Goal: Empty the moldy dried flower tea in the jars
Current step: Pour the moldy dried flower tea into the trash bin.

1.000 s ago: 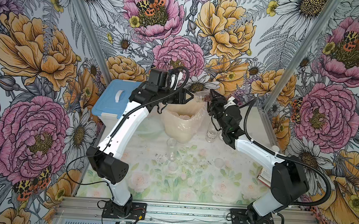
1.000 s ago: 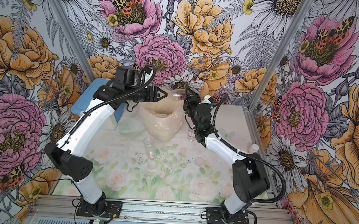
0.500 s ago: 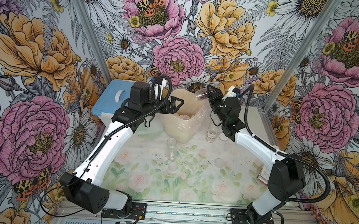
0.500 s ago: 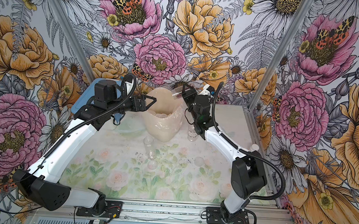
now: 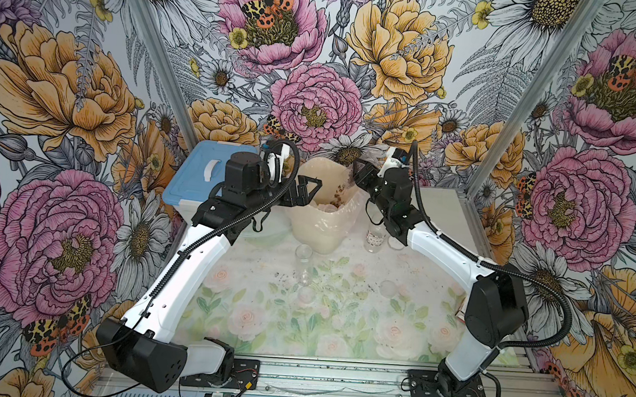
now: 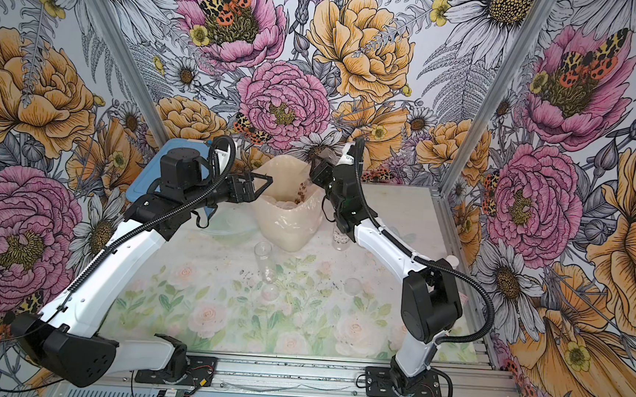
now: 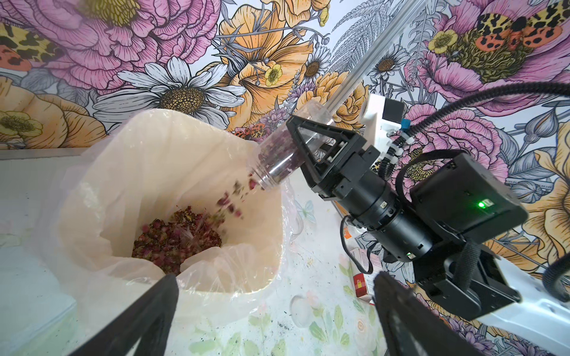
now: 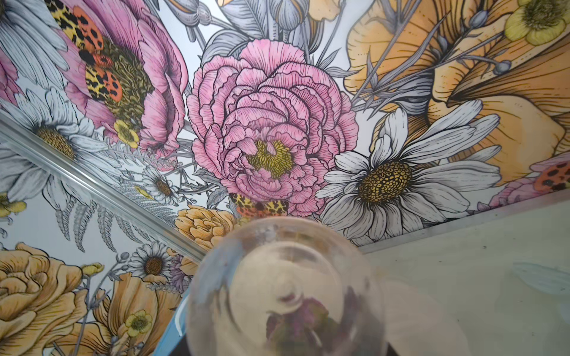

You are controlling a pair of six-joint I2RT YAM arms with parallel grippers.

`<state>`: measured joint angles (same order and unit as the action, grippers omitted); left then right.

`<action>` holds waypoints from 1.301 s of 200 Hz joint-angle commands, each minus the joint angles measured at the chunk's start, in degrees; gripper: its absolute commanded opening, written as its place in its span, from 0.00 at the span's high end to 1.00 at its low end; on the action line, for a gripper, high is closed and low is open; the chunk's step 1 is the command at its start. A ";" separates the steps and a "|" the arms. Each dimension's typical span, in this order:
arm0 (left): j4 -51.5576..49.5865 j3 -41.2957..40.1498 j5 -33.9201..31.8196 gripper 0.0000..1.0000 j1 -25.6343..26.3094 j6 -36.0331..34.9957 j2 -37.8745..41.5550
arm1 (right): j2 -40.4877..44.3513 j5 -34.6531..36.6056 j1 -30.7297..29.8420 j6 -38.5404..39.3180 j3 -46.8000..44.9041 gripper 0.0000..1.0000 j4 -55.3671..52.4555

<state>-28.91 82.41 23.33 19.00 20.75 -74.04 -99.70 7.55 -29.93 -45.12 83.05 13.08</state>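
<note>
A clear jar (image 7: 277, 157) is clamped between the jaws of the right gripper (image 7: 296, 145) and is tilted mouth-down over the far rim of a bag-lined waste bin (image 7: 148, 123). Dried flower tea (image 7: 234, 197) is seen in mid-air just below the jar's mouth, blurred, above a pile of reddish-brown buds (image 7: 175, 237) at the bottom of the bin; more buds are visible inside the jar. In the right wrist view only the jar's blurred base is shown close up. The left gripper (image 5: 305, 193) is held just beside the bin's left rim with its jaws spread wide and nothing between them. On the table, a labelled jar (image 5: 374, 239) is stood upright near the bin, under the right arm, and an open empty jar (image 5: 303, 254) is stood in front of the bin.
</note>
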 commanded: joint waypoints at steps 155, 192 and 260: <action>7.98 -10.16 -4.87 0.01 -2.54 3.42 7.34 | -2.99 1.68 -2.80 29.80 10.19 0.68 -6.93; 8.43 -10.52 -4.70 0.01 -3.01 3.53 7.49 | -5.78 -0.90 -6.83 36.92 15.53 0.73 -11.98; 9.28 -11.29 -4.44 0.01 -3.68 3.85 8.10 | -5.78 -5.78 -2.63 24.25 14.79 0.80 -9.89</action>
<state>-21.10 72.18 19.73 16.01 23.92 -67.44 -105.73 4.97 -36.45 -14.35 97.84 1.10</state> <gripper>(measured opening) 0.987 0.539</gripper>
